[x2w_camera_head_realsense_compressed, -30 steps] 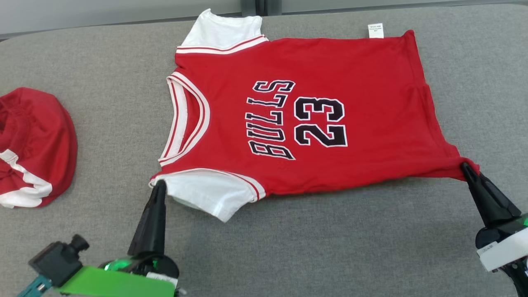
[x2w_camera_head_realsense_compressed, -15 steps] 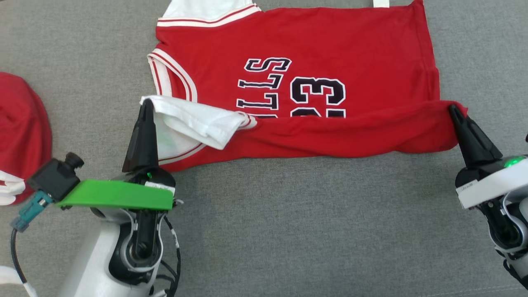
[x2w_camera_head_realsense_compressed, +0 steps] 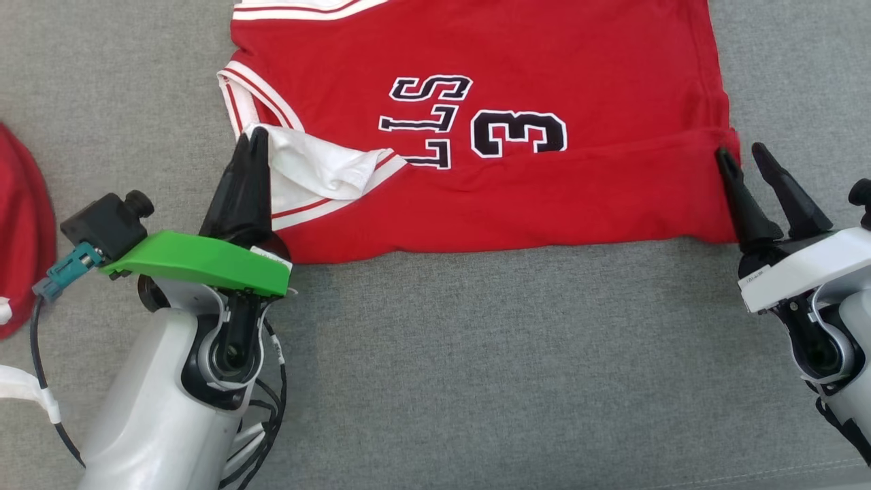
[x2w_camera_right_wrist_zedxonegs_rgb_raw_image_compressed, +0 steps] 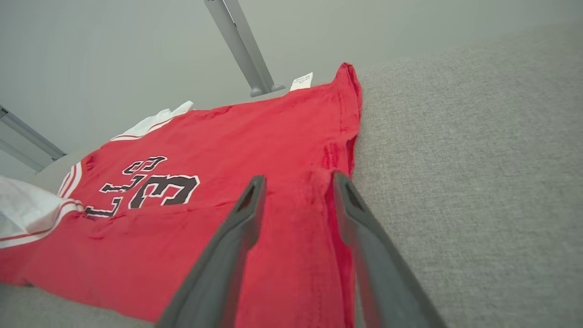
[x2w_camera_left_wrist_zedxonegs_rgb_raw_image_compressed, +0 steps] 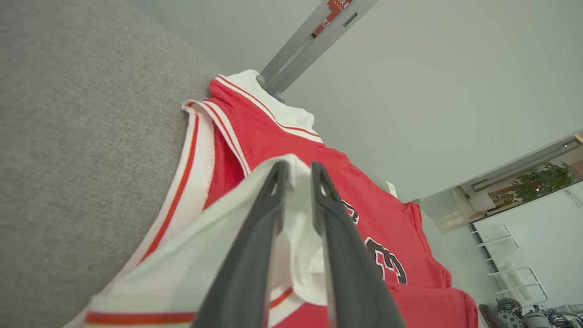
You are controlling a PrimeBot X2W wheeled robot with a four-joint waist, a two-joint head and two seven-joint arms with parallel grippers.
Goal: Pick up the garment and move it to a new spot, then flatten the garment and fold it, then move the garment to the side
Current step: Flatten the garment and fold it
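step: folding, I'd say. The near long edge of the jersey (x2w_camera_head_realsense_compressed: 490,136) is doubled over onto its front, covering the lower half of the lettering, so this looks like the first fold just set down.

jersey: lies sideways on the grey worktop (x2w_camera_head_realsense_compressed: 435,354), collar toward the robot's left, hem toward its right, red with white sleeves. The fold line runs along the side nearest the robot.

left gripper (x2w_camera_head_realsense_compressed: 250,139): sits at the white sleeve (x2w_camera_head_realsense_compressed: 320,167) that's flopped over by the collar. In the left wrist view the fingers (x2w_camera_left_wrist_zedxonegs_rgb_raw_image_compressed: 259,228) have a narrow gap with white cloth bunched between them, so I can't tell if it's let go or has a light hold.

right gripper (x2w_camera_head_realsense_compressed: 745,158): at the hem corner, fingers (x2w_camera_right_wrist_zedxonegs_rgb_raw_image_compressed: 218,264) clearly spread apart and the red cloth lying flat under them, so released.

other stuff: a second red garment (x2w_camera_head_realsense_compressed: 24,224) sits off at the left edge, well apart from the jersey.

next move: my guess, the left one needs to fully let go of the sleeve and both pull clear without dragging the fold open. That sleeve is rumpled, so it probably wants smoothing before another fold.

watch out: thin cloth could cling to the fingers on the way out and undo the crease.
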